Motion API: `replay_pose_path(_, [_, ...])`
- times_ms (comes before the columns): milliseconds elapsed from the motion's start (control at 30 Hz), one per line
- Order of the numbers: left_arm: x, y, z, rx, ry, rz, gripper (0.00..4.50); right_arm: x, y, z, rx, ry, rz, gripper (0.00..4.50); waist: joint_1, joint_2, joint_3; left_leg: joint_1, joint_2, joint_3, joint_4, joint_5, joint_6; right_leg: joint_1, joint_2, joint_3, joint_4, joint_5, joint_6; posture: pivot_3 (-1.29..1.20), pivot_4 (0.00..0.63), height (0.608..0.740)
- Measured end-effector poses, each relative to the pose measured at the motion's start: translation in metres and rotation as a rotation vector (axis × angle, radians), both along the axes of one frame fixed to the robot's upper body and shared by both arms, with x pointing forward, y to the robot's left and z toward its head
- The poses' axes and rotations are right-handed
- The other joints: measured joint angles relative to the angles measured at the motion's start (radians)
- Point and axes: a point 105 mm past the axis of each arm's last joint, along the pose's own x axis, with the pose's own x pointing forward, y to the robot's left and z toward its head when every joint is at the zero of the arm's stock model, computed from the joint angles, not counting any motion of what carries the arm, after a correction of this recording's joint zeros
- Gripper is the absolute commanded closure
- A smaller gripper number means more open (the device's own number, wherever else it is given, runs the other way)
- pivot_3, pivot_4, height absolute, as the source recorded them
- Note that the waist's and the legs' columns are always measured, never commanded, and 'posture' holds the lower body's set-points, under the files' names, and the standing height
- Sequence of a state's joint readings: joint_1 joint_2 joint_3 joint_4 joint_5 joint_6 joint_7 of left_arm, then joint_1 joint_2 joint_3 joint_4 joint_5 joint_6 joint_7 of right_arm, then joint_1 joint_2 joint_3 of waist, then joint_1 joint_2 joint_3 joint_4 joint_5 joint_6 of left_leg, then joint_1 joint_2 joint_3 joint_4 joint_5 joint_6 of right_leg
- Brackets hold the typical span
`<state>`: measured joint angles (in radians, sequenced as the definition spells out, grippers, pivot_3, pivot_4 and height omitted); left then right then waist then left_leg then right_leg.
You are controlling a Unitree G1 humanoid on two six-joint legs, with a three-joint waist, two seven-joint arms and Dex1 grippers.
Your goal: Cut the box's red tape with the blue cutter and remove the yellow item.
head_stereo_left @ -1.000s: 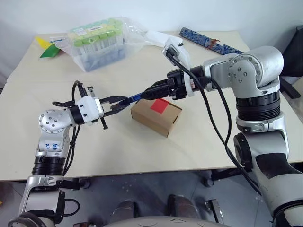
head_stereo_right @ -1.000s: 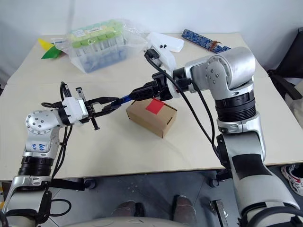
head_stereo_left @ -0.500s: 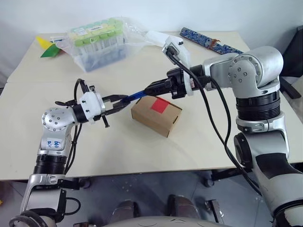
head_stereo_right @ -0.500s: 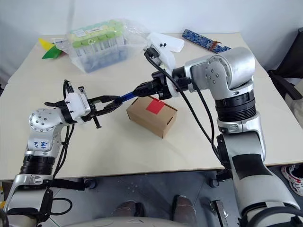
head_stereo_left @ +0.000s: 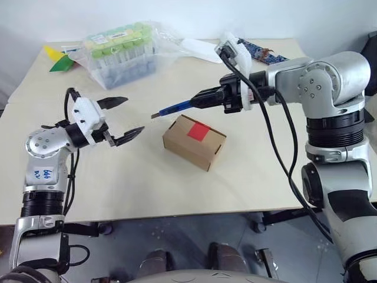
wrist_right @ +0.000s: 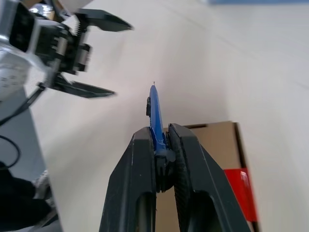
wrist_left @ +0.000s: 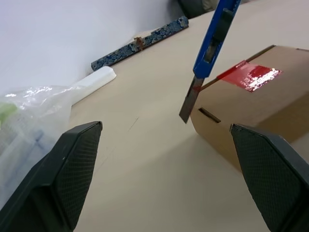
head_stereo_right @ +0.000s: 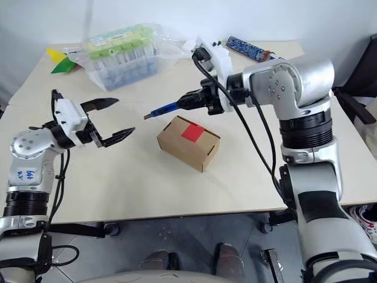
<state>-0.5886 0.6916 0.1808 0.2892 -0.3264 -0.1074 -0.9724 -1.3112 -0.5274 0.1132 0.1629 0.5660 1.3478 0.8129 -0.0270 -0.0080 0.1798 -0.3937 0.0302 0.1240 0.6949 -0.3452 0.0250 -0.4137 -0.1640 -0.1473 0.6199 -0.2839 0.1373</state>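
Your right hand point(head_stereo_left: 219, 99) grips the blue cutter point(head_stereo_left: 177, 108), blade end above the surface point(head_stereo_left: 147, 177) at the box's point(head_stereo_left: 194, 141) 11 o'clock. Red tape point(head_stereo_left: 198, 131) sits on the closed box top. Your left hand point(head_stereo_left: 121, 115), spread wide and empty, hangs at the box's 9 o'clock. A bag of tubes point(head_stereo_left: 121, 53) lies at 11 o'clock, well apart.

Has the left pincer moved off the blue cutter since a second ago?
Yes. The left pincer opened and backed leftward from the box.
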Motion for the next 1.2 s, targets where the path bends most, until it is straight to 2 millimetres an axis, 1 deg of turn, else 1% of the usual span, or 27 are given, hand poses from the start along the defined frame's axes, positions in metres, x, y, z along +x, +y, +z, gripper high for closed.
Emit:
replay_pose_path(100, [-0.001, -0.001, 0.0, -0.035, 0.034, -0.016, 0.0, 0.005, -0.013, 0.003, -0.007, -0.024, -0.055, 4.36, -0.002, 0.0, 0.0, 0.0, 0.0, 0.0, 0.0, 0.0, 0.0, 0.0, 0.0, 0.0, -0.001, 0.0, 0.0, 0.0, 0.15, 0.74])
replay_pose_path(200, [-0.003, -0.01, 0.002, -0.042, 0.044, -0.05, 0.0, 0.007, -0.02, -0.001, -0.013, -0.021, -0.085, 4.36, -0.003, 0.0, 0.0, 0.0, 0.0, 0.0, -0.001, 0.0, 0.0, 0.0, 0.0, -0.001, -0.001, 0.0, 0.0, 0.0, 0.15, 0.74])
replay_pose_path(267, [-0.003, -0.011, 0.0, -0.041, 0.059, -0.059, 0.0, 0.008, -0.024, -0.003, -0.022, -0.024, -0.105, 4.36, -0.003, 0.0, 0.0, 0.0, 0.0, 0.0, -0.001, 0.0, 0.0, 0.0, 0.0, -0.001, -0.001, 0.0, 0.0, 0.0, 0.15, 0.74])
replay_pose_path(367, [-0.004, -0.015, -0.004, -0.031, 0.082, -0.083, 0.0, 0.008, -0.033, 0.0, -0.019, -0.044, -0.14, 4.36, -0.003, 0.0, 0.0, 0.0, 0.0, 0.0, -0.001, 0.0, -0.001, 0.0, 0.0, -0.001, -0.001, 0.0, 0.0, 0.0, 0.15, 0.74])
replay_pose_path(433, [-0.003, -0.023, -0.003, -0.031, 0.09, -0.116, 0.0, 0.009, -0.042, 0.004, -0.016, -0.061, -0.169, 4.36, -0.001, 0.0, 0.0, -0.001, 0.0, 0.0, -0.001, 0.0, -0.001, 0.0, 0.0, -0.001, -0.001, 0.0, 0.0, 0.0, 0.15, 0.74])
replay_pose_path(533, [-0.001, -0.032, 0.004, -0.034, 0.072, -0.148, 0.0, 0.008, -0.044, 0.001, -0.019, -0.061, -0.181, 4.36, -0.001, 0.0, 0.0, -0.001, 0.0, 0.0, -0.001, 0.0, -0.001, 0.0, 0.0, -0.001, -0.002, 0.0, 0.0, 0.0, 0.15, 0.74])
replay_pose_path(600, [-0.001, -0.038, 0.007, -0.033, 0.068, -0.169, 0.0, 0.009, -0.049, 0.001, -0.021, -0.066, -0.204, 4.36, -0.001, 0.0, 0.0, -0.001, 0.0, 0.0, -0.001, 0.0, -0.001, 0.0, 0.0, -0.001, -0.002, 0.0, 0.0, 0.0, 0.15, 0.74])
replay_pose_path(700, [0.0, -0.047, 0.0, -0.027, 0.105, -0.209, 0.0, 0.008, -0.059, 0.008, -0.016, -0.095, -0.242, 4.36, -0.001, 0.0, 0.0, -0.001, 0.0, 0.0, -0.001, 0.0, -0.001, 0.0, 0.0, -0.001, -0.002, 0.0, 0.0, 0.0, 0.15, 0.74])
replay_pose_path(733, [0.001, -0.053, -0.001, -0.03, 0.116, -0.234, 0.0, 0.008, -0.063, 0.009, -0.018, -0.102, -0.255, 4.36, 0.002, 0.0, 0.0, -0.001, 0.0, 0.0, -0.001, 0.0, -0.001, 0.0, 0.0, -0.002, -0.002, 0.0, 0.0, 0.0, 0.15, 0.74])
replay_pose_path(767, [0.004, -0.06, -0.002, -0.03, 0.128, -0.257, 0.38, 0.006, -0.067, 0.007, -0.024, -0.107, -0.267, 4.36, 0.005, 0.0, 0.0, -0.002, 0.0, -0.001, 0.0, 0.0, -0.001, 0.0, 0.0, -0.003, -0.002, 0.0, 0.0, 0.0, 0.15, 0.74])
replay_pose_path(800, [0.007, -0.066, -0.002, -0.032, 0.133, -0.27, 0.56, 0.005, -0.068, 0.005, -0.028, -0.105, -0.272, 4.36, 0.006, 0.0, 0.0, -0.003, 0.0, -0.001, 0.001, 0.0, -0.001, 0.0, 0.0, -0.003, -0.002, 0.0, 0.0, 0.0, 0.15, 0.74])
replay_pose_path(833, [0.009, -0.07, -0.001, -0.025, 0.139, -0.277, 0.86, 0.005, -0.069, 0.003, -0.034, -0.101, -0.275, 4.36, 0.005, 0.0, 0.0, -0.004, 0.0, -0.001, 0.002, 0.0, -0.001, 0.0, 0.0, -0.003, -0.003, 0.0, 0.0, 0.0, 0.15, 0.74])
replay_pose_path(933, [0.014, -0.075, -0.004, 0.018, 0.165, -0.276, 1.72, 0.002, -0.071, -0.003, -0.047, -0.092, -0.288, 4.36, 0.0, 0.0, 0.0, -0.004, 0.0, -0.001, 0.001, 0.0, -0.001, -0.001, 0.0, -0.003, -0.003, 0.0, 0.0, 0.0, 0.15, 0.74])
replay_pose_path(1100, [0.022, -0.089, -0.013, 0.051, 0.221, -0.302, 3.32, -0.004, -0.072, -0.002, -0.052, -0.107, -0.299, 4.36, 0.0, 0.0, 0.0, -0.004, 0.0, -0.001, 0.001, 0.0, -0.001, -0.001, 0.0, -0.003, -0.003, 0.0, 0.0, 0.0, 0.15, 0.74])
replay_pose_path(1133, [0.023, -0.091, -0.013, 0.061, 0.23, -0.307, 3.54, -0.005, -0.073, -0.003, -0.053, -0.108, -0.301, 4.36, 0.0, 0.0, 0.0, -0.004, 0.0, -0.001, 0.001, 0.0, -0.001, -0.001, 0.0, -0.003, -0.003, 0.0, 0.0, 0.0, 0.15, 0.74])
replay_pose_path(1200, [0.024, -0.093, -0.014, 0.082, 0.245, -0.312, 4.15, -0.007, -0.073, -0.006, -0.058, -0.106, -0.304, 4.36, 0.0, 0.0, 0.0, -0.004, 0.0, -0.001, 0.001, 0.0, -0.001, -0.001, 0.0, -0.003, -0.003, 0.0, 0.0, 0.0, 0.15, 0.74])
